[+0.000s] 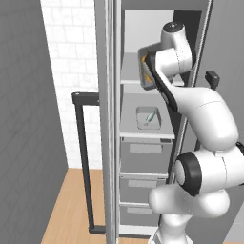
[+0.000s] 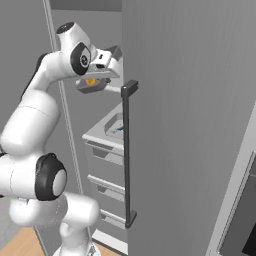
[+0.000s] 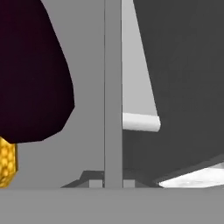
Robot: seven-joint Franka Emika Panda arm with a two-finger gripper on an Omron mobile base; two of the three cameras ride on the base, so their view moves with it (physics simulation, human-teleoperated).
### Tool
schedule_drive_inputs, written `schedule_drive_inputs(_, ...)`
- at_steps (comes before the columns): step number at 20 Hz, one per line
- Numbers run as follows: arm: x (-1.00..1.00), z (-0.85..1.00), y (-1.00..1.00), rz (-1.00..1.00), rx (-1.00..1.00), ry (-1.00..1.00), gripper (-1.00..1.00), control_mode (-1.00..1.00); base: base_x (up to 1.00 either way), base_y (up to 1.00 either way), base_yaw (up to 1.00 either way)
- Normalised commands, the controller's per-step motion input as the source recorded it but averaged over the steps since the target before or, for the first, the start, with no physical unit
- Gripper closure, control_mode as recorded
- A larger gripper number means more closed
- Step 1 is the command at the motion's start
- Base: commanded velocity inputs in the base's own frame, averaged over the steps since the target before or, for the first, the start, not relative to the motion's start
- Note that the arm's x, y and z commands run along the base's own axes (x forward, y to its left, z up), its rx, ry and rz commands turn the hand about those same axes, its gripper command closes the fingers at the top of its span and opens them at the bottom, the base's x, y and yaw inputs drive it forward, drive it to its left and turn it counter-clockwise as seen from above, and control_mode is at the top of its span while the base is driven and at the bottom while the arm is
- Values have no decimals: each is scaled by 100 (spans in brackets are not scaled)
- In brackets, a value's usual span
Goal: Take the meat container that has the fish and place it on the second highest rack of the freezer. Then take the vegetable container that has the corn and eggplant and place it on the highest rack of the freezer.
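My gripper (image 2: 103,71) is shut on the rim of the vegetable container (image 2: 94,86), held tilted inside the open freezer (image 1: 157,143) just above the highest rack (image 1: 129,81). The yellow corn (image 2: 90,81) shows in it. In the hand view the dark purple eggplant (image 3: 30,74) looms close at the left, with the corn (image 3: 6,164) below it and the container's wall (image 3: 113,87) running up the middle. The meat container (image 1: 148,117) with the slim fish (image 1: 149,116) lies flat on the second highest rack (image 1: 138,135).
The freezer door (image 2: 190,125) stands open at the left with its long dark bar handle (image 2: 127,150). Three grey drawers (image 1: 145,155) sit under the racks. A white tiled wall (image 1: 71,71) and a wooden floor (image 1: 71,205) lie to the left.
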Motion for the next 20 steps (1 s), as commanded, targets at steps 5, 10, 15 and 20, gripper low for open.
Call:
schedule_drive_inputs(5,76,0,-5,-1,5,0,100,-100,0,0,0)
schedule_drive_inputs(10,51,-14,0,0,1,0,100,-100,0,0,0)
schedule_drive_inputs(15,33,-63,0,0,0,0,100,-100,0,0,0)
schedule_drive_inputs(20,32,-34,0,0,0,-1,100,-100,0,0,0)
